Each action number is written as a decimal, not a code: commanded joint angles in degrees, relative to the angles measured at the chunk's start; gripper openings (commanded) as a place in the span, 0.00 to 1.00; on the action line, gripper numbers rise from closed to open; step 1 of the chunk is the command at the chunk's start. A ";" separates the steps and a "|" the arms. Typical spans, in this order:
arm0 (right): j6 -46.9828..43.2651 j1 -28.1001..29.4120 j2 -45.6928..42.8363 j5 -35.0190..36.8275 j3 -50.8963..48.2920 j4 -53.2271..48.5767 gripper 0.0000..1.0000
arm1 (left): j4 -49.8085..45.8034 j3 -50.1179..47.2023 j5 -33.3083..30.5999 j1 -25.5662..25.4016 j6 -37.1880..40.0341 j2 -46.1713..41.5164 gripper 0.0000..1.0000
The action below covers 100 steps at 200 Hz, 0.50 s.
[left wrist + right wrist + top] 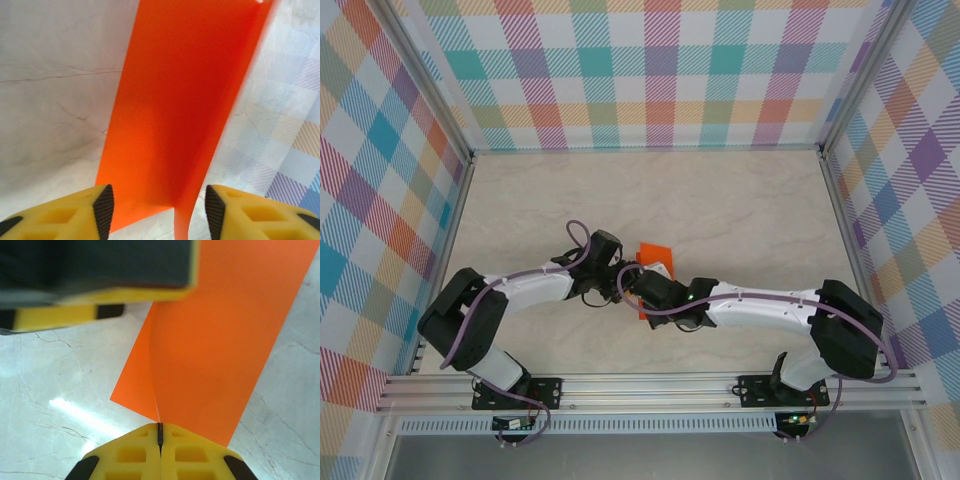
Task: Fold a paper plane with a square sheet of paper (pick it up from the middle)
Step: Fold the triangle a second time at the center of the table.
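Observation:
The bright orange sheet of paper (pixel 655 253) is creased down its middle, and one of its two flaps is lifted off the table. My right gripper (pixel 160 434) is shut on the free edge of the lifted flap. The paper (pixel 220 340) fans away from it. My left gripper (pixel 159 212) is open, its black-padded fingers (pixel 103 209) one on each side of the folded paper (pixel 185 100) without touching it. In the top view both grippers meet at the paper's left edge, the left gripper (pixel 618 280) from the left and the right gripper (pixel 636 287) from the right.
The pale marble-look table (pixel 740 210) is walled by checked panels (pixel 650 70) at the back and both sides. An aluminium rail (pixel 650 388) carrying both arm bases runs along the near edge. One yellow finger of the left gripper (pixel 100 295) crosses the top of the right wrist view.

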 commanded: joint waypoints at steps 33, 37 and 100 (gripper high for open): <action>-1.32 -10.47 -5.40 -18.87 -6.56 8.46 0.04 | -7.74 -2.27 -6.27 -0.11 1.82 -8.23 0.52; -1.46 -11.63 -5.75 -20.29 -7.03 9.13 0.04 | -7.56 -2.49 -6.05 -0.28 1.93 -8.58 0.51; -3.25 -15.55 -9.19 -22.95 -8.04 7.62 0.06 | -1.94 -4.10 -3.59 -2.24 1.71 -8.39 0.44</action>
